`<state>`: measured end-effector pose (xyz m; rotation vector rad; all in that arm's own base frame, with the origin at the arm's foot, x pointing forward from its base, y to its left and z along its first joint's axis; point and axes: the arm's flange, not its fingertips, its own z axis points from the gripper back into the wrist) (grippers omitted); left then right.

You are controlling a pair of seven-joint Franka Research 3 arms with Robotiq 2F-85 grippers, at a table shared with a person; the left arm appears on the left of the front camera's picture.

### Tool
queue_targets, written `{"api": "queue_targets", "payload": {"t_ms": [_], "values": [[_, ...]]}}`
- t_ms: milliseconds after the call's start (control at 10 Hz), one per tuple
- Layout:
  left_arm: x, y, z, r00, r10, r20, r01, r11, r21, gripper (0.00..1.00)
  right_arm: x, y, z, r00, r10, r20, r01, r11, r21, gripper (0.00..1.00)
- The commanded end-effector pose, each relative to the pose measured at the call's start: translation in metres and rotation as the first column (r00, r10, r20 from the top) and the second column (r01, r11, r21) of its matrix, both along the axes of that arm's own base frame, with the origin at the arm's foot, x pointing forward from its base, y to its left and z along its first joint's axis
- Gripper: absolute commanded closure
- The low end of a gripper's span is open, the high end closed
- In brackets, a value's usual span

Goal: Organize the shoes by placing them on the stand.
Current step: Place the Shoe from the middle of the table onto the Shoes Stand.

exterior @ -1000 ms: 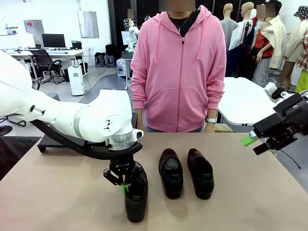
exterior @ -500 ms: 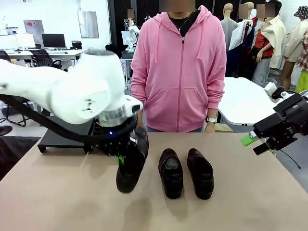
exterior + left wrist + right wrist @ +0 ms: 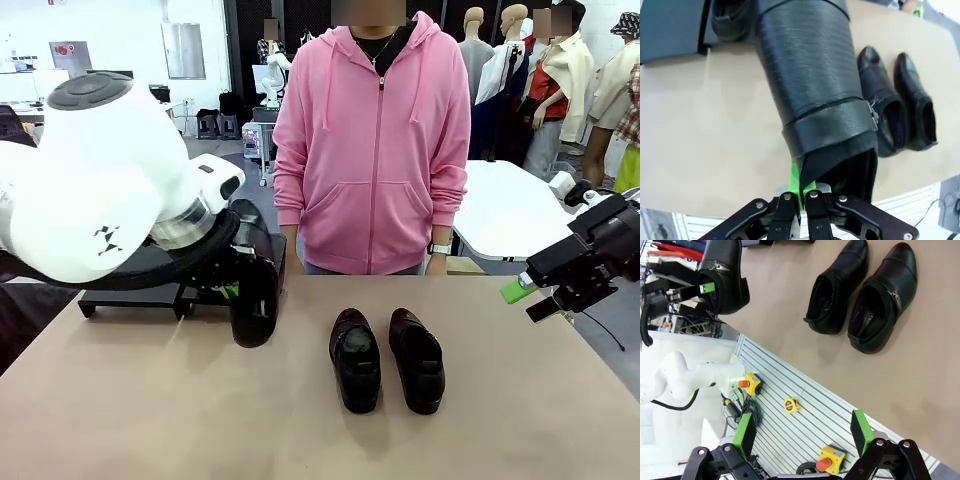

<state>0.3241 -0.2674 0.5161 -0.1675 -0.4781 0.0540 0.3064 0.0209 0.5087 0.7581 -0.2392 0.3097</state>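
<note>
A broad, matte tan table (image 3: 120,420) stands in a bright workshop with desks and monitors behind. A person in a soft pink hoodie (image 3: 375,150) stands at its far edge. The low, flat black stand (image 3: 670,30) sits at the far left with a parked shoe (image 3: 730,20) on it. The left gripper (image 3: 802,187) is clamped on the heel rim of the held shoe (image 3: 254,300), which hangs toe-down beside the stand. A glossy, round-toed pair of shoes (image 3: 355,360) lies mid-table. The right gripper (image 3: 802,432) is spread wide and empty.
</note>
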Motion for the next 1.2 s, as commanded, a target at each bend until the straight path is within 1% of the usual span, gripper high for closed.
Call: {"api": "queue_targets", "payload": {"t_ms": [0,100,200,300,400,500,600,700,900,1000,1100], "values": [[0.001,-0.013,0.005,0.997,-0.053,-0.047,0.055,0.998,0.038,1.00,-0.001,0.001,0.003,1.000,-0.009,-0.013,0.010,1.000,0.014,0.00],[0.001,-0.013,0.005,0.997,-0.053,-0.047,0.055,0.998,0.038,1.00,-0.001,0.001,0.003,1.000,-0.009,-0.013,0.010,1.000,0.014,0.00],[-0.002,-0.008,-0.005,0.999,-0.021,-0.030,0.021,0.999,0.026,1.00,-0.001,0.001,0.003,1.000,-0.009,-0.013,0.010,1.000,0.014,0.00],[0.026,0.005,0.000,0.998,0.006,-0.055,-0.005,1.000,0.023,1.00,-0.001,0.001,0.003,1.000,-0.009,-0.013,0.010,1.000,0.014,0.00],[0.071,0.020,0.012,1.000,-0.007,-0.017,0.007,1.000,0.002,1.00,-0.001,0.001,0.003,1.000,-0.009,-0.013,0.010,1.000,0.014,0.00],[0.120,0.034,0.020,0.990,-0.143,0.014,0.143,0.989,-0.048,1.00,-0.001,0.001,0.003,1.000,-0.009,-0.013,0.010,1.000,0.014,0.00],[0.156,0.043,0.023,0.990,-0.129,0.064,0.130,0.991,-0.009,1.00,-0.001,0.001,0.003,1.000,-0.009,-0.013,0.010,1.000,0.014,0.00],[0.186,0.051,0.021,0.990,-0.125,0.064,0.127,0.992,-0.027,1.00,-0.001,0.001,0.003,1.000,-0.009,-0.013,0.010,1.000,0.014,0.00],[0.239,0.070,0.007,0.995,-0.084,0.053,0.083,0.996,0.025,1.00,-0.001,0.001,0.003,1.000,-0.009,-0.013,0.010,1.000,0.014,0.00],[0.255,0.074,-0.002,0.994,-0.100,0.046,0.099,0.995,0.020,1.00,-0.001,0.001,0.003,1.000,-0.009,-0.013,0.010,1.000,0.014,0.00],[0.265,0.075,-0.011,0.995,-0.101,0.015,0.101,0.995,0.005,1.00,-0.001,0.001,0.003,1.000,-0.009,-0.013,0.010,1.000,0.014,0.00]]}}
